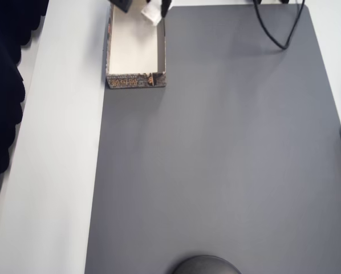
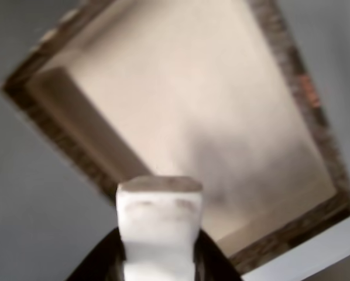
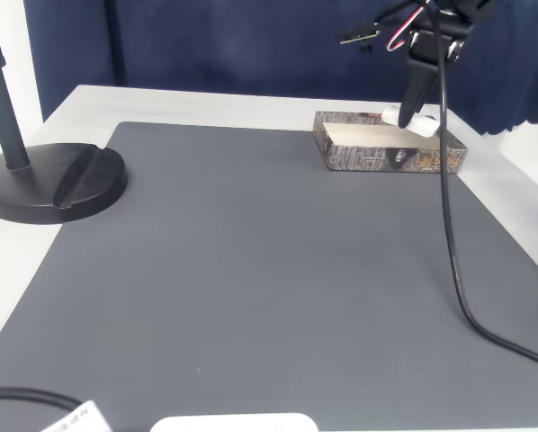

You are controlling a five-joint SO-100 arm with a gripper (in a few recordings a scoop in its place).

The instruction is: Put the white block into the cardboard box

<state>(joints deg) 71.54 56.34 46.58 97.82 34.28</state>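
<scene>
Grey matting [image 3: 251, 270] covered the table, with a black stand base [image 3: 49, 184] at the far left. Farther off on the right sat the box [image 3: 390, 153], and above it the gripper [image 3: 407, 112] was clamped on the block [image 3: 409, 121].
</scene>
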